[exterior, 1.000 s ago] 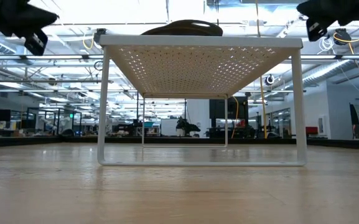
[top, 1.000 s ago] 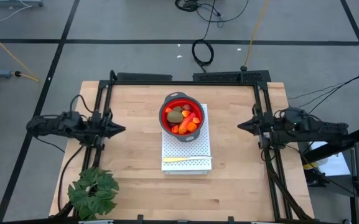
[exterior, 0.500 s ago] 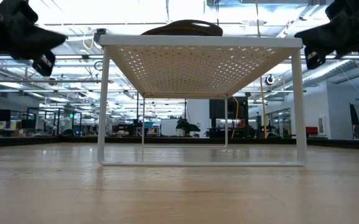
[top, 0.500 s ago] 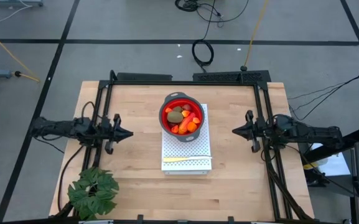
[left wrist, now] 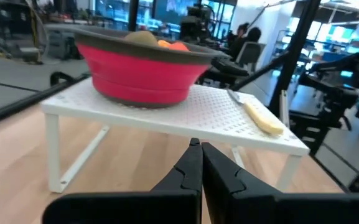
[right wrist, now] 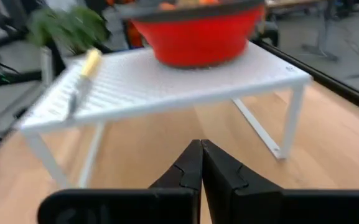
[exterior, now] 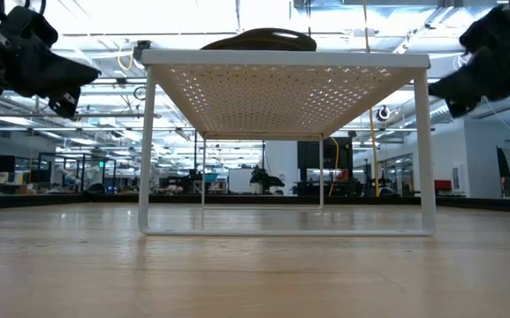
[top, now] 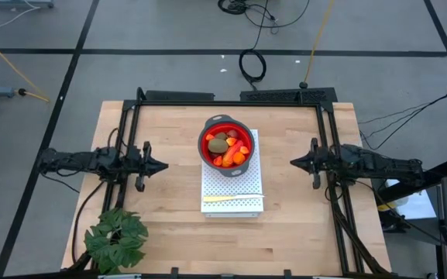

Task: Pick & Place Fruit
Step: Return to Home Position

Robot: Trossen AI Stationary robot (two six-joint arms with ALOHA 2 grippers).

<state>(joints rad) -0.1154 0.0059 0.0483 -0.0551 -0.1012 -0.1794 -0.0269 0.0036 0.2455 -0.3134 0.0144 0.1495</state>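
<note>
Fruit (top: 227,147) sits piled inside the red strainer bowl (top: 208,132). An olive-brown oval lies on the left, with orange and red pieces on the right and near side.

The bowl stands on the far end of the white shelf (top: 231,180), at the middle of the table (top: 169,132). The yellow knife (top: 231,198) lies crosswise along the shelf's near end, apart from the bowl.

Left gripper (top: 163,166) hangs over the table's left part, pointing right toward the shelf and well apart from it. Its fingers (left wrist: 188,169) are pressed together with nothing between them.

Right gripper (top: 292,163) mirrors it on the right side, pointing left and clear of the shelf. Its fingers (right wrist: 188,165) are likewise clenched tip to tip and empty.

The green plant (top: 115,236) sits at the near left corner.
</note>
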